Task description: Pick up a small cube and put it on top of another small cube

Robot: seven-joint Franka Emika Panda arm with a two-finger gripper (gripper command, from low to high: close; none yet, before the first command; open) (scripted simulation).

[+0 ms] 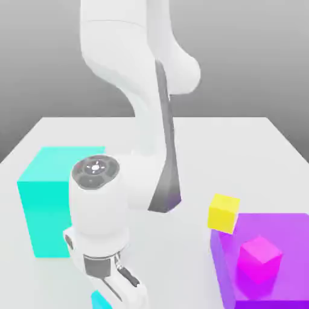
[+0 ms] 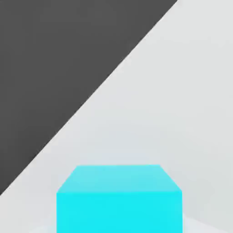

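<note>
A small cyan cube (image 1: pixel 98 300) rests on the white table at the exterior view's bottom edge. My gripper (image 1: pixel 117 294) reaches straight down over it and is shut on it. The hand view has the same cyan cube (image 2: pixel 119 199) close up and centred under the hand, still resting on the table. A small yellow cube (image 1: pixel 223 212) stands on a big purple block toward the exterior view's right. A small magenta cube (image 1: pixel 260 258) sits on top of the same purple block (image 1: pixel 289 241).
A large cyan block (image 1: pixel 51 199) stands just behind the gripper on the exterior view's left. The arm's white links (image 1: pixel 139 121) rise over the table's middle. In the hand view the table's edge (image 2: pixel 91 98) runs diagonally past the cube, with dark floor beyond.
</note>
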